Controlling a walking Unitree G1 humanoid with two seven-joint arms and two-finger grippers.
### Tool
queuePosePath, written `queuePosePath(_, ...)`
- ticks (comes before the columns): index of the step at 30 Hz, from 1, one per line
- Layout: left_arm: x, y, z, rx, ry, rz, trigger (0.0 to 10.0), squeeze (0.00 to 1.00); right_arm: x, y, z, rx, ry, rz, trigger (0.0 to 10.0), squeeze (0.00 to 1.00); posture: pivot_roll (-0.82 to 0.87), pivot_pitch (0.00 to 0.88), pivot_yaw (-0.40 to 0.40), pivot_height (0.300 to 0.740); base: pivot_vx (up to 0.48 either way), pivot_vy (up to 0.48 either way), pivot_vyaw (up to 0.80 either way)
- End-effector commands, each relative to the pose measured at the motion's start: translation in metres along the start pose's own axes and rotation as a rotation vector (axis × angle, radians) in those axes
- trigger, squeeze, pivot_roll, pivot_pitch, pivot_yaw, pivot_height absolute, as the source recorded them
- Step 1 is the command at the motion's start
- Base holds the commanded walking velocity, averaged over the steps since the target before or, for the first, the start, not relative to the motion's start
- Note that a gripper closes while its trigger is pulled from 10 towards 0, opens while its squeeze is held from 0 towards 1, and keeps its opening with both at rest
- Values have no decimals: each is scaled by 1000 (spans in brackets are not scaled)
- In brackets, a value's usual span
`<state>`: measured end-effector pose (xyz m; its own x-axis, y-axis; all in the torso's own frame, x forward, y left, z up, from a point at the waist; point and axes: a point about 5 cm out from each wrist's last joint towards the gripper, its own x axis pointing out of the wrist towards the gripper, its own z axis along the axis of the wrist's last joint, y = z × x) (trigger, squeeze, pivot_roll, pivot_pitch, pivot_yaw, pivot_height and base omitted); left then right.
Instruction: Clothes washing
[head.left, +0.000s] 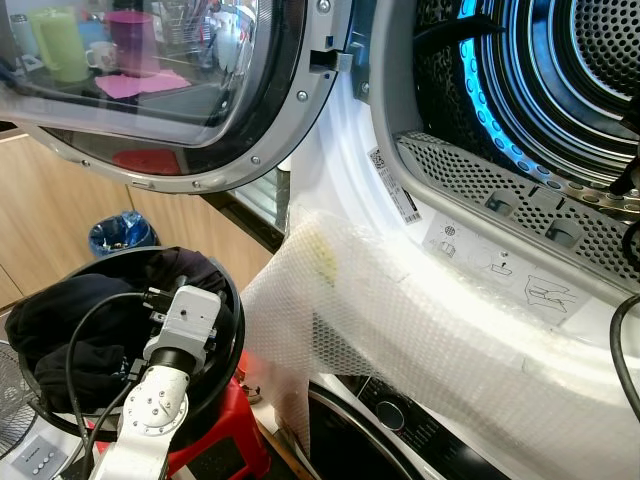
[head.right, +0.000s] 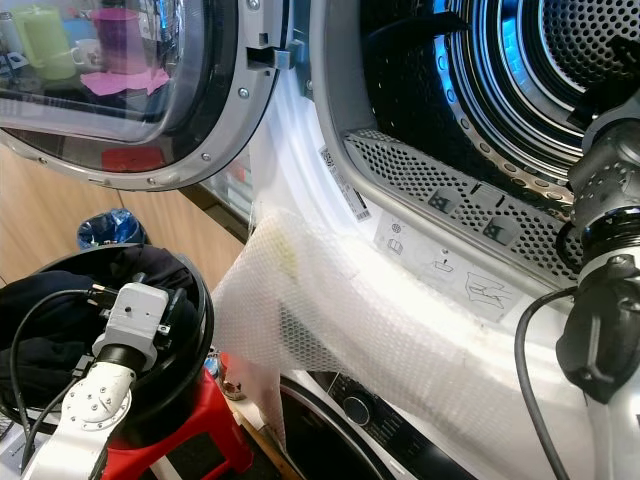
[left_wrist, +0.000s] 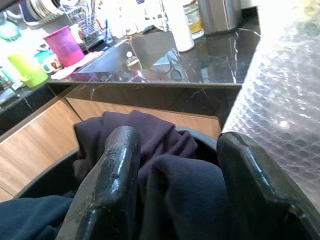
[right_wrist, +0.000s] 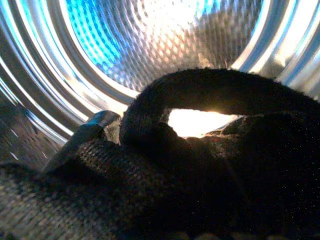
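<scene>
The left gripper (left_wrist: 175, 200) is held level with fingers spread over dark clothes (left_wrist: 165, 150) heaped in a black basket (head.left: 225, 290) at near left. The right gripper (right_wrist: 100, 125) reaches into the machine's drum (right_wrist: 150, 45) at far right, a dark knitted garment (right_wrist: 210, 165) draped over it; its grip cannot be told.

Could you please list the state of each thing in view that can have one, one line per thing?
Machine door: swung open.
Drum: lit blue inside.
Black basket: full of dark clothes, on a red stool.
Bubble wrap: draped over the machine's front.
Left gripper: open, fingers level just over the dark clothes.
Right gripper: at the drum, dark knitted garment draped across it.
</scene>
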<state>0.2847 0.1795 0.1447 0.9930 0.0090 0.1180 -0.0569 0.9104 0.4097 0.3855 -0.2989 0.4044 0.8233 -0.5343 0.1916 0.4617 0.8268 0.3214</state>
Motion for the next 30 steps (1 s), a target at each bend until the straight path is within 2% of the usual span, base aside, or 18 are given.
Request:
queuePosePath(1,0,-5,-1,-1,10,-19,10000,0,-1,1,24,-30,-77,13,10000,1000,302,101,-120,740,0,0,0)
queuePosePath(2,0,-5,-1,-2,11,-20,10000,0,-1,4,23,-51,-79,23,10000,1000,302,101,-120,740,0,0,0)
queuePosePath(4,0,-8,-2,-6,21,-32,10000,0,-4,23,4,-87,-19,154,10000,1000,299,105,-127,740,0,0,0)
queuePosePath(5,-1,-10,-3,-10,28,-43,10000,0,-5,28,-2,-141,-14,194,10000,1000,299,105,-130,740,0,0,0)
queuePosePath(6,-1,-12,-3,-9,35,-56,10000,0,-6,32,-7,-182,-10,226,10000,75,299,105,-130,740,0,0,0)
queuePosePath(7,-2,-13,-4,-8,40,-64,10000,0,-7,34,-11,-189,-1,240,10000,0,297,106,-133,740,0,0,0)
queuePosePath(8,-2,-14,-4,-10,44,-70,10000,0,-7,35,-15,-173,15,247,10000,0,296,110,-135,740,0,0,0)
queuePosePath(9,-4,-17,-6,-13,55,-84,10000,0,-8,37,-20,-31,63,252,10000,0,294,110,-138,740,0,0,0)
queuePosePath(12,-4,-19,-6,-15,59,-96,10000,0,-9,40,-17,145,103,268,10000,0,294,110,-138,740,0,0,0)
queuePosePath(15,-4,-21,-6,-15,64,-111,10000,0,-7,31,20,148,-24,214,10000,0,284,117,-136,740,0,0,0)
queuePosePath(18,-4,-22,-6,-15,66,-114,10000,0,-8,15,59,76,-209,123,10000,0,278,120,-142,740,0,0,0)
queuePosePath(20,-5,-22,-8,-18,72,-112,10000,0,-9,33,35,-15,-124,237,10000,0,275,116,-145,740,0,0,0)
queuePosePath(21,-5,-24,-9,-18,85,-123,10000,0,-12,47,5,-26,0,335,10000,55,271,115,-148,740,0,0,0)
queuePosePath(22,-5,-26,-11,-14,95,-136,10000,0,-15,53,-14,-56,55,369,10000,616,272,114,-148,740,0,0,0)
queuePosePath(24,-5,-27,-10,-11,94,-140,10000,0,-16,54,-21,-88,61,374,10000,616,273,113,-149,740,0,0,0)
queuePosePath(25,-5,-27,-10,-15,97,-141,10000,0,-18,55,-25,-72,72,377,10000,847,268,120,-150,740,0,0,0)
queuePosePath(26,-5,-28,-11,-17,101,-146,10000,0,-18,55,-27,-58,73,374,10000,1000,268,120,-150,740,0,0,0)
queuePosePath(30,-7,-32,-12,-18,118,-168,10000,0,-28,53,-32,-26,64,338,10000,1000,260,124,-160,740,0,0,0)
